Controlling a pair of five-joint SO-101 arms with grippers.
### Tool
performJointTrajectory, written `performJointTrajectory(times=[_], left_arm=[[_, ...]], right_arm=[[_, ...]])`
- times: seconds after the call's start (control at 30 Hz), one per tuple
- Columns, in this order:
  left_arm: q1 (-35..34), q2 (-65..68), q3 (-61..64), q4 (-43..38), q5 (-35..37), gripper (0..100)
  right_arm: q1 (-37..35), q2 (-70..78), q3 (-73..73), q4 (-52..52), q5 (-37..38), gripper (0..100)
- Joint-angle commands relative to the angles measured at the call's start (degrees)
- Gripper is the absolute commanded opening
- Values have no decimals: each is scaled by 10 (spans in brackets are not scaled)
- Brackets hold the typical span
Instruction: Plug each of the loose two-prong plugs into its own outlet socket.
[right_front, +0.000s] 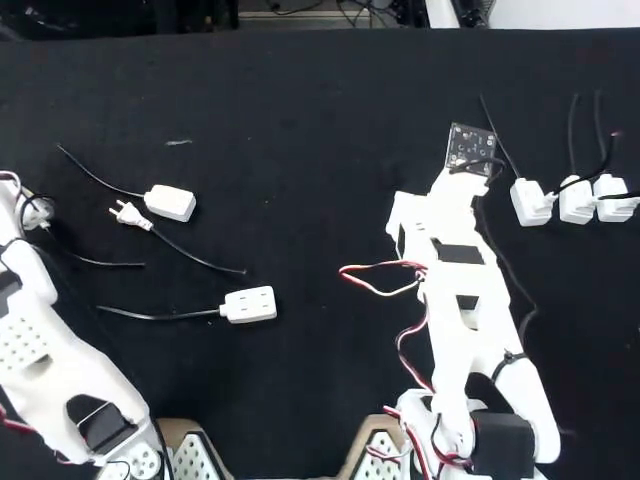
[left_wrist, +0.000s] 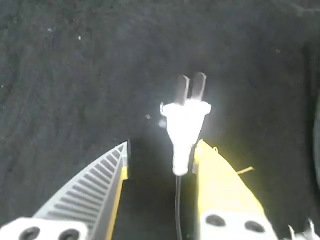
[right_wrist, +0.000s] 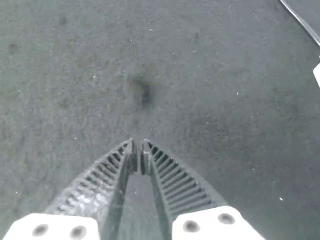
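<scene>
Overhead first: on the black cloth table (right_front: 300, 120) a white rectangular outlet block (right_front: 250, 304) lies flat with a thin black cable, and it serves as the landmark. Beyond the outlet block, toward the far edge and a little to the left, sits a second white outlet socket (right_front: 170, 203). A loose white two-prong plug (right_front: 126, 212) lies just beside that socket. Its prongs point away from it and it is not inserted. Well to the right of the outlet block, three small white outlet pieces (right_front: 575, 198) stand in a row, each with a black cable running toward the far edge. The white right arm (right_front: 455, 290) stretches over the cloth between the block and that row. The white left arm (right_front: 40, 350) stands far to the left of the block, at the table's edge.

Next, the left wrist view: the left gripper (left_wrist: 161, 145) has its fingers spread wide, one grey and ribbed, the other yellow. A white moulded plug (left_wrist: 184, 122) on a black cable lies on the cloth between them. It touches the yellow finger and sits apart from the grey one, so it is not pinched. Its two dark prongs point away from the gripper.

Lastly, the right wrist view: the right gripper (right_wrist: 137, 145) has its ribbed grey fingers pressed together on themselves, above bare black cloth.
</scene>
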Motion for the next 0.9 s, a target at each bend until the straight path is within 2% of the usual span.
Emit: performJointTrajectory(times=[0.0, 0.37, 0.53, 0.6, 0.73, 0.87], left_arm=[[-5, 47, -99, -6, 2, 213], [-2, 122, -193, -3, 6, 201], [0, 134, -197, 39, 7, 21], [1, 129, -198, 58, 7, 48], [-1, 125, -199, 79, 7, 30], [0, 90, -217, 135, 7, 30]], right_arm=[[-8, 4, -29, -13, -1, 12], [-35, 4, -19, -14, 0, 12], [-35, 4, -18, -14, 0, 12], [-35, 4, -18, -14, 0, 12], [-35, 4, -18, -14, 0, 12], [-35, 4, -18, -14, 0, 12]])
